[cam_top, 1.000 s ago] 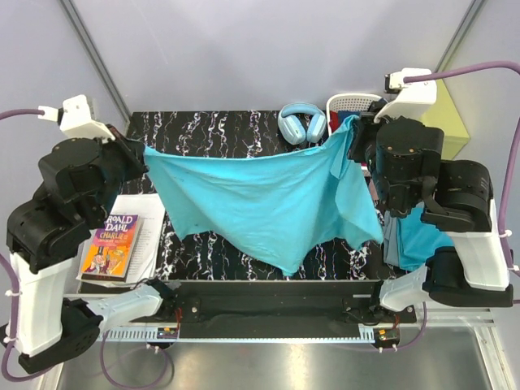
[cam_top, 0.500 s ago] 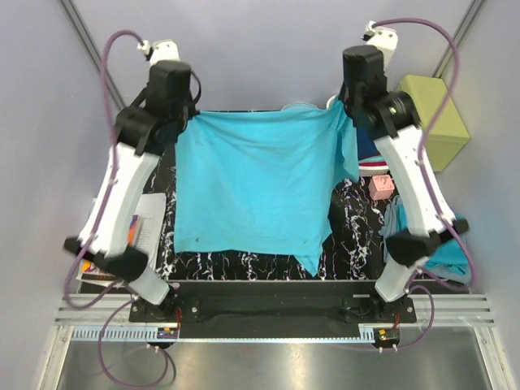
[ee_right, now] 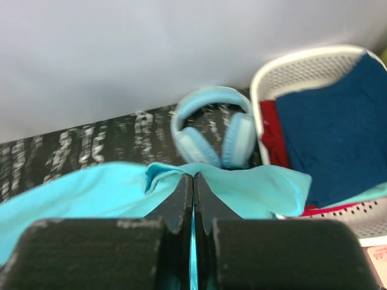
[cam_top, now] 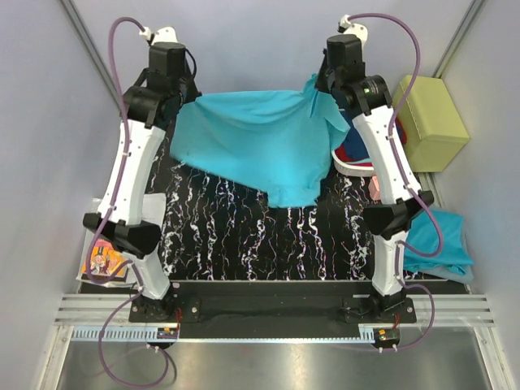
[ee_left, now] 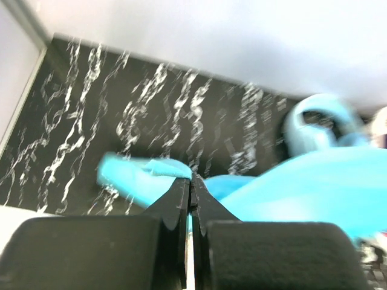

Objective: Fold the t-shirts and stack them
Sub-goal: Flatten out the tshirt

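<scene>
The t-shirt (cam_top: 256, 138) I hold is thin, soft turquoise cloth. It is spread in the air over the far part of the bench (cam_top: 244, 236), sagging in the middle, with one pointed corner hanging lower. My left end effector (ee_left: 191, 178) is closed tight on its left edge and my right end effector (ee_right: 193, 176) on its right edge; the cloth wrinkles at both pinches. Folded t-shirts lie stacked beside the bench's right edge. The bench is black with white marble veins. Behind are rounded pale blue headphones (ee_right: 213, 130) and a white perforated basket (ee_right: 284, 69) holding dark blue cloth (ee_right: 332, 115).
</scene>
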`<state>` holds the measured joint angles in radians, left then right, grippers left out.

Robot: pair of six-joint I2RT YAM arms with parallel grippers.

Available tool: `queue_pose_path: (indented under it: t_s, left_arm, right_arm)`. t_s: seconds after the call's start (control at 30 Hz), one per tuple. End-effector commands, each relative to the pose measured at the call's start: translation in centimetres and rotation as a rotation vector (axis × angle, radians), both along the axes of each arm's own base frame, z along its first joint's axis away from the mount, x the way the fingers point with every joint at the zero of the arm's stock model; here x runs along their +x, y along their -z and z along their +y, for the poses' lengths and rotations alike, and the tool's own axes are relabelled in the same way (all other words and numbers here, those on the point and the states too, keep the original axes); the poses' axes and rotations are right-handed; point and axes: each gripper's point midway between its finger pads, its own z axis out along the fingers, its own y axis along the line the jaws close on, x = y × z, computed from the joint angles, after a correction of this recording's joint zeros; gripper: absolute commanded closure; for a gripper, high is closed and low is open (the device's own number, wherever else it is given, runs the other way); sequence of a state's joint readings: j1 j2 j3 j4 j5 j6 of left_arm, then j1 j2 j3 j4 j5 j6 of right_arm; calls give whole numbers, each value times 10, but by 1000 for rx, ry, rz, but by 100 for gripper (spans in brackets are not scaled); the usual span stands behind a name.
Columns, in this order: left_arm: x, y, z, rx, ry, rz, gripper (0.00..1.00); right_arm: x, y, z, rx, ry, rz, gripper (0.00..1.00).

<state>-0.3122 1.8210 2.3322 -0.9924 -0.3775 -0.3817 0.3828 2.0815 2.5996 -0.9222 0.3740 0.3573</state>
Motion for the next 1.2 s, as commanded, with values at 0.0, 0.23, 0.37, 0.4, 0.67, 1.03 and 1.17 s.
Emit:
queue_pose_path:
  t_s: [0.0, 0.23, 0.37, 0.4, 0.67, 1.03, 1.17]
  left_arm:
    - [-59, -127, -15, -92, 89, -335, 100]
    - [-135, -166, -30, -45, 159, -433, 100]
    - [-138, -133, -20, 13, 128, -353, 100]
    - [-139, -127, -16, 28, 106, -339, 100]
    - [-168, -130, 29, 67, -19, -383, 100]
    - [-136, -133, 13, 110, -37, -380, 100]
    - [-98, -120, -14, 37, 49, -333, 100]
  right_arm:
    - [-91, -158, 19, 40, -80, -372, 100]
    - [-193, -190, 50, -180, -65, -456, 100]
    - [-202, -164, 41, -211, -34, -396, 100]
    - [-198, -145, 44, -253, -35, -362, 100]
    - [-211, -160, 13, -208, 31, -392, 100]
    - [-176, -182, 17, -213, 64, -454, 100]
    - [-127, -157, 4, -165, 96, -394, 100]
